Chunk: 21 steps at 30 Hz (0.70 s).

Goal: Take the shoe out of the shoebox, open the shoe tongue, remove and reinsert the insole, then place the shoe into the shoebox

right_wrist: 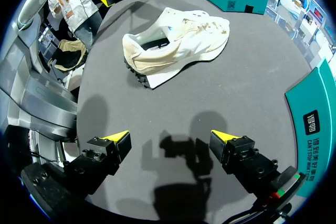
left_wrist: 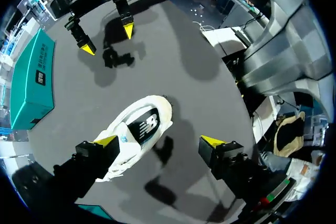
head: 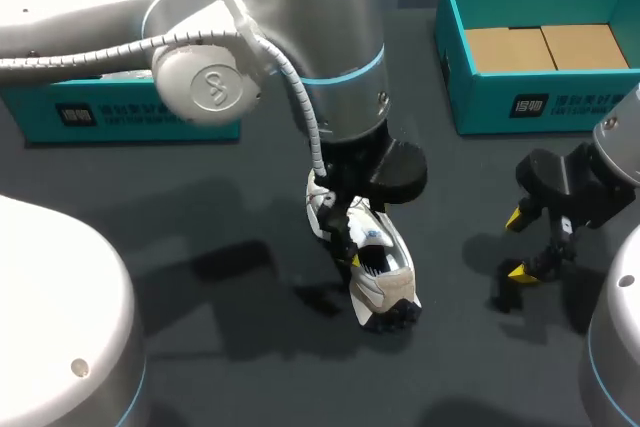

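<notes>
Shoe (head: 378,267) is upright on the table (head: 200,277), outside the shoebox (head: 560,102). Left gripper (left_wrist: 160,141) is positioned over the shoe, fingers spread apart, nothing clamped. Right gripper (right_wrist: 169,137) is held well apart from the shoe, fingers likewise spread, nothing gripped.

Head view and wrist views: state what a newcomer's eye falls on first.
The white sneaker with a dark lugged sole lies in the middle of the dark grey table, with the left pincer open right over it. The right pincer hangs open above the table to the sneaker's right. The open teal cardboard shoebox stands at the far right.
</notes>
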Tool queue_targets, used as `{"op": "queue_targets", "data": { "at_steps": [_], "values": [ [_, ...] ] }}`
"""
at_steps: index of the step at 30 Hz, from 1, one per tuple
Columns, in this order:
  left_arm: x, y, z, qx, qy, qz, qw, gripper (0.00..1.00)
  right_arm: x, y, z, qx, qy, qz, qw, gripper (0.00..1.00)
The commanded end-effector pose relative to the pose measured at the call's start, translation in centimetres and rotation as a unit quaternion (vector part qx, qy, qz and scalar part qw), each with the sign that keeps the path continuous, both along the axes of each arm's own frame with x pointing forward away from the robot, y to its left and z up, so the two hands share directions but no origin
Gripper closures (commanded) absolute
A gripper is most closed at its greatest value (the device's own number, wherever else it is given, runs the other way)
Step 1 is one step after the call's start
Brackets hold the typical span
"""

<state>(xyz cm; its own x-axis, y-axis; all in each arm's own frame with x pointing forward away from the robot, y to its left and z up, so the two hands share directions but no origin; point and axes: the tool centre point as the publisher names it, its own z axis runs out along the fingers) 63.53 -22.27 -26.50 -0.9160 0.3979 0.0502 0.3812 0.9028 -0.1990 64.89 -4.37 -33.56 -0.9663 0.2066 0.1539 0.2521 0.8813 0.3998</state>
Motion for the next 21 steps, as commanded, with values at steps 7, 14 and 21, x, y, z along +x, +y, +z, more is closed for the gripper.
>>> {"op": "queue_targets", "data": {
  "at_steps": [7, 14, 21],
  "values": [
    [-0.8, -2.0, -1.2, 0.085, 0.022, 0.282, 0.955, 0.0, -0.1, 0.0, 0.0, -0.001, -0.001, 0.0, 1.0, 0.0],
    [-1.9, -3.0, -2.6, 0.086, 0.024, 0.34, 0.936, 0.0, -0.1, 0.0, 0.0, -0.001, -0.001, 0.0, 1.0, 0.0],
    [-2.8, -3.9, -4.3, 0.089, 0.012, 0.372, 0.924, 0.0, -0.1, 0.0, 0.0, -0.001, -0.001, 0.0, 1.0, 0.0]
  ]
}}
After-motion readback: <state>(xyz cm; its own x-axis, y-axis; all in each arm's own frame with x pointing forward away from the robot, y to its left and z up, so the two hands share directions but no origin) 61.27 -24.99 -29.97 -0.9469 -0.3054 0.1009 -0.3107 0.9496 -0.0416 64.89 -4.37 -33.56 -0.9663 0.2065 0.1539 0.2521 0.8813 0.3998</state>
